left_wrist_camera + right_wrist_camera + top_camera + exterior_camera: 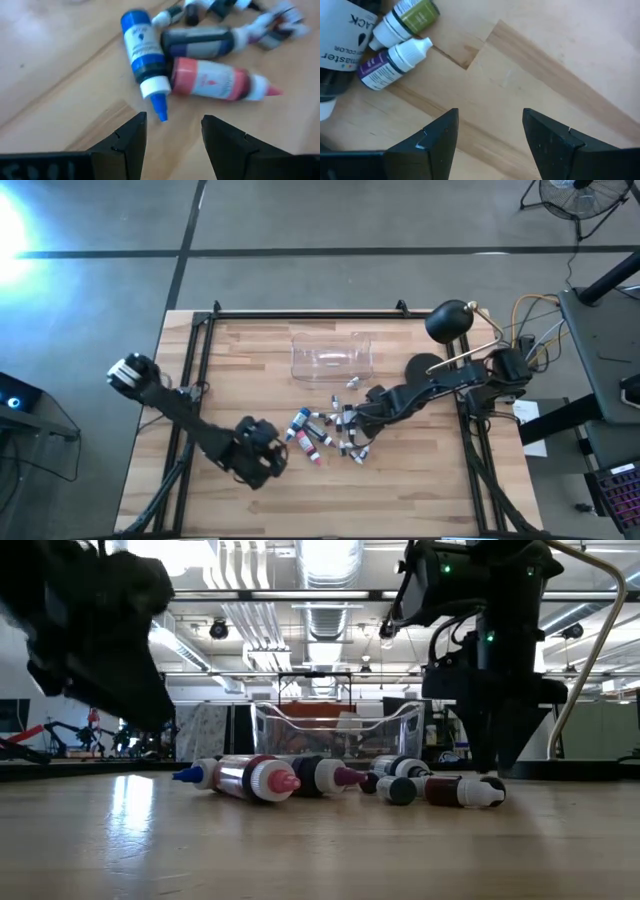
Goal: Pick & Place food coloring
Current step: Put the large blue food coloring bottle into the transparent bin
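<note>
The food coloring bottles (325, 432) are all lying on their sides in a loose pile mid-table, just in front of the clear plastic box (332, 356) (which looks empty from above). Left gripper (172, 132) hangs near the blue bottle (144, 52) and pink bottle (215, 82), fingers spread, nothing in them. Right gripper (490, 140) sits at the pile's right edge, also spread over bare wooden table (545, 65)

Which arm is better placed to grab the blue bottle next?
Left. The left gripper is open and faces the blue bottle close ahead. The right gripper, also open, has bare table ahead; the purple bottle lies off to one side.
</note>
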{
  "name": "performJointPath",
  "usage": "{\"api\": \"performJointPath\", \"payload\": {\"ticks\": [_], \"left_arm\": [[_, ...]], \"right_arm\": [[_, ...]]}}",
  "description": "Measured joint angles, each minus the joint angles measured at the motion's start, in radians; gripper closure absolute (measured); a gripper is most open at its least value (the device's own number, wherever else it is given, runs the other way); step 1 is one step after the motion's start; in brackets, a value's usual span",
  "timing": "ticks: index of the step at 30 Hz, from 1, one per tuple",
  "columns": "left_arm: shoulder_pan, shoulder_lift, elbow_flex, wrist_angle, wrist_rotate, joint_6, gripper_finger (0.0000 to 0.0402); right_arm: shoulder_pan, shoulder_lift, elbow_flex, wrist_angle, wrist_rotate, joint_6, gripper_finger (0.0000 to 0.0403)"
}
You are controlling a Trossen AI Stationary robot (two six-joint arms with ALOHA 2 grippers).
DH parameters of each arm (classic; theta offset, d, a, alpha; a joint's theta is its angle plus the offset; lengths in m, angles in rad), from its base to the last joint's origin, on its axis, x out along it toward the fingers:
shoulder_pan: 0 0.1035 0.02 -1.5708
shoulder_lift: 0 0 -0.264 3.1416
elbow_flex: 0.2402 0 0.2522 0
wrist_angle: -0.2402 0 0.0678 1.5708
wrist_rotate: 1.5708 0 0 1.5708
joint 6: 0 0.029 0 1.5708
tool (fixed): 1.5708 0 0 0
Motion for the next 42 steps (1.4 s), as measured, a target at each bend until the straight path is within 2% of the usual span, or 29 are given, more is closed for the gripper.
{"api": "performJointPath", "payload": {"ticks": [4,9,15,22,26,42], "left_arm": [[0.032,0.072,0.016,0.001,0.022,-0.1,0.0237],[0.086,0.075,0.017,0.003,0.136,-0.185,0.0237],[0.158,0.033,0.03,0.004,0.169,-0.098,0.0237],[0.264,0.033,0.029,0.01,0.317,0.045,0.0237],[0.304,0.035,0.029,0.012,0.354,0.068,0.0237],[0.337,0.075,0.02,0.045,0.415,0.129,0.0237]], "right_arm": [[0.001,-0.025,-0.011,-0.003,0.01,-0.015,0.0188],[0.001,-0.066,-0.035,-0.007,0.03,-0.014,0.0188],[0.0,-0.112,-0.073,-0.007,0.044,0.011,0.0188],[0.001,-0.123,-0.08,-0.006,0.053,0.034,0.0188],[0.001,-0.123,-0.08,-0.006,0.053,0.041,0.0188],[0.001,-0.122,-0.08,-0.007,0.053,0.041,0.0188]]}}
